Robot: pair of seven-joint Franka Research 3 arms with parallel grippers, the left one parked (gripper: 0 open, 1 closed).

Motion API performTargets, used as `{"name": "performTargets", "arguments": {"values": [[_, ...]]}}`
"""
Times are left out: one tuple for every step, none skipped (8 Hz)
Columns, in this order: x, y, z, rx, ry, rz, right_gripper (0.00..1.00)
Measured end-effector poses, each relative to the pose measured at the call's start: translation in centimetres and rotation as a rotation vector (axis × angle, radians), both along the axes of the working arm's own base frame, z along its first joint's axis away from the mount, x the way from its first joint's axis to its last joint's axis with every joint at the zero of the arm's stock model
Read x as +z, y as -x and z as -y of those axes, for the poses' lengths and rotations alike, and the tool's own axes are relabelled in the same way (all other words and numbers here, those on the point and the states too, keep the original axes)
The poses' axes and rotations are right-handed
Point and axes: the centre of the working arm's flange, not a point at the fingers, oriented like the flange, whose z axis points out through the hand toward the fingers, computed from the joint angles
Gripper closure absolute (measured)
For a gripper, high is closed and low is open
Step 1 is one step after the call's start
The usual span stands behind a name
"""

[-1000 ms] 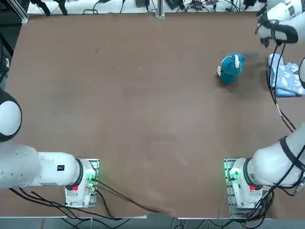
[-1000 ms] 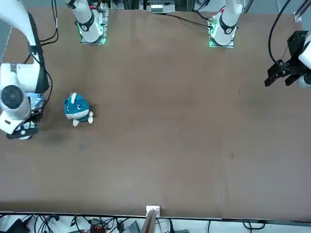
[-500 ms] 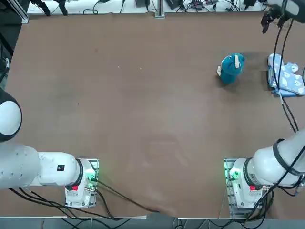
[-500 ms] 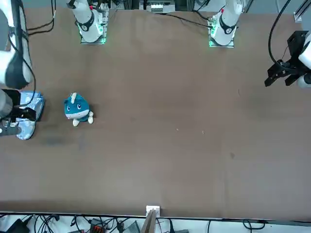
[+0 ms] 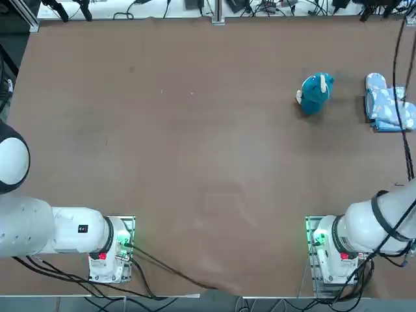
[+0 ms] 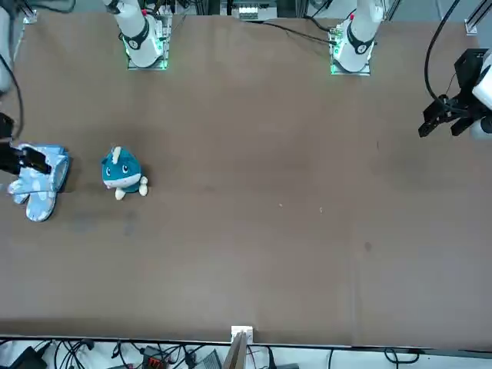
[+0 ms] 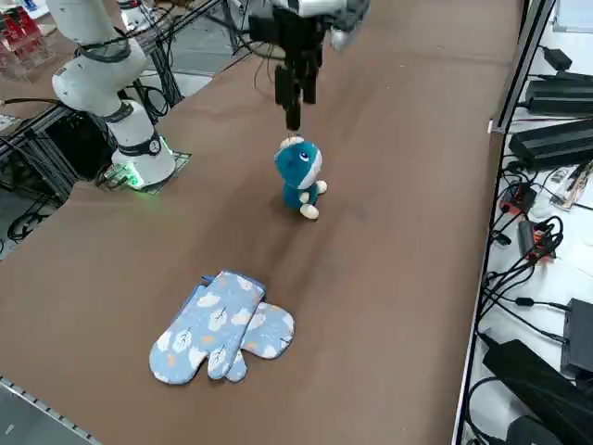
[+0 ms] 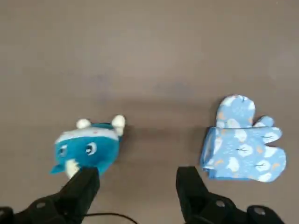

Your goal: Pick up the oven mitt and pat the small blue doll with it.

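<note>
The oven mitt (image 5: 388,104) is light blue with white patches and lies flat near the table's right edge, one of two like mitts stacked partly over each other (image 7: 222,324) (image 8: 243,142) (image 6: 38,181). The small blue doll (image 5: 315,93) stands upright a short way left of them (image 7: 298,176) (image 6: 121,173) (image 8: 88,147). My right gripper (image 8: 138,182) hangs high above the table, over the gap between doll and mitts. It is open with nothing between its fingers (image 8: 84,186). In the right side view the gripper (image 7: 294,107) points straight down.
The brown table (image 5: 195,130) stretches wide to the left of the doll. The mitts lie close to the table's right edge (image 7: 56,403). Cables and black boxes (image 7: 547,139) sit beyond the far edge.
The right arm has lifted up and drawn away, uncovering the mitts in the top and front views. The gripper stayed open. Doll and mitts have not moved.
</note>
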Motion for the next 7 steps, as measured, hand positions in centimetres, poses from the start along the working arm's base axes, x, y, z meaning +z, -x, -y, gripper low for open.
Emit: {"name": "performTargets", "arguments": {"values": [[2.4,0.5,-1.3,0.019,-0.01,0.031,0.0],[4.2,1.2,-2.6,0.04,-0.014,0.054,0.0],[5.5,2.1,-3.8,0.046,-0.017,0.049,0.0],[6.3,3.2,-5.0,0.041,-0.017,0.025,0.0],[7.0,4.0,-6.0,0.039,-0.015,0.015,0.0],[7.4,4.9,-6.5,0.04,-0.012,0.011,0.0],[7.5,5.7,-6.7,0.042,-0.013,0.007,0.0]]}}
